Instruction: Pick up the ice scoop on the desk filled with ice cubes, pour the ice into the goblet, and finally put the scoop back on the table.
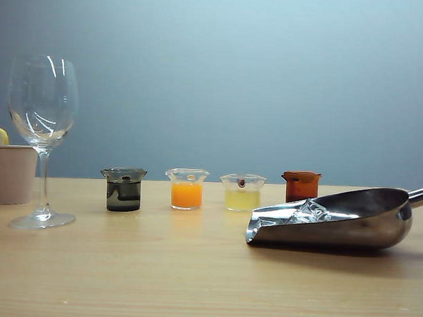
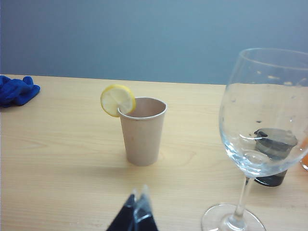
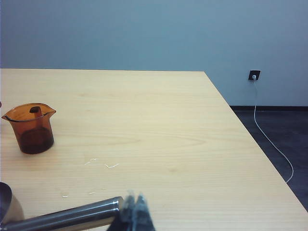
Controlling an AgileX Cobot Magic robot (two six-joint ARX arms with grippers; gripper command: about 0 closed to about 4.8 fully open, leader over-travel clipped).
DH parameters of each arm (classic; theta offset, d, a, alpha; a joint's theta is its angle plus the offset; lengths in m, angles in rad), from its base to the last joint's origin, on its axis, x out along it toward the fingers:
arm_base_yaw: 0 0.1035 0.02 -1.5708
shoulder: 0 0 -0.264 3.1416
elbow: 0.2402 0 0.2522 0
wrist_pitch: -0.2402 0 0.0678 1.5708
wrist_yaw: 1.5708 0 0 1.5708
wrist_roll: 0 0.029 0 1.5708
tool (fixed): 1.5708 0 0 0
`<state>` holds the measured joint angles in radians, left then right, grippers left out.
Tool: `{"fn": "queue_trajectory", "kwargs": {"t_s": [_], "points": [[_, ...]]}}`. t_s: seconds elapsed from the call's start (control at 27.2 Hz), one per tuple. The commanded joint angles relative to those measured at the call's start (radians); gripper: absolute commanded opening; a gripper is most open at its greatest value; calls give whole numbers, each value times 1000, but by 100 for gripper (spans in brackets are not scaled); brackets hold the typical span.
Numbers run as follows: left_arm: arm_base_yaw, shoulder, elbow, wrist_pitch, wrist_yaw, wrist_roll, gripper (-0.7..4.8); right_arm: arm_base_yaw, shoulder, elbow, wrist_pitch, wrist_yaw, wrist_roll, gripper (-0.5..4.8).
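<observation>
Ice scoop [image 1: 338,220] with ice cubes [image 1: 308,211] lies right of the goblet [image 1: 42,140]; left fingers [image 2: 136,211] and right fingers [image 3: 135,211] are pressed together, empty.

A shiny steel ice scoop [image 1: 348,222] lies open side up on the light wood desk [image 1: 194,269], clear ice cubes [image 1: 303,212] in its slanted mouth, its rod handle just beside the shut right gripper [image 3: 135,207]. The empty stemmed goblet [image 2: 264,130] stands upright near the shut left gripper [image 2: 137,204].
</observation>
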<state>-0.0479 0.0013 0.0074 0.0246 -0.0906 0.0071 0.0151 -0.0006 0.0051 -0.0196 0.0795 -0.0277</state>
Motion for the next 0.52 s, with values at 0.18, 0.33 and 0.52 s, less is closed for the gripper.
{"fn": "queue_trajectory", "kwargs": {"t_s": [0.18,0.33,0.52], "points": [[0,0,2,7,-3,4,-5,1,2,-4,14,4,-2,-6],[0,0,5,19,-3,-10,-5,1,2,11,29,-8,15,-5],[0,0,54,29,-3,-91,-5,1,2,77,17,-7,65,-6]]}}
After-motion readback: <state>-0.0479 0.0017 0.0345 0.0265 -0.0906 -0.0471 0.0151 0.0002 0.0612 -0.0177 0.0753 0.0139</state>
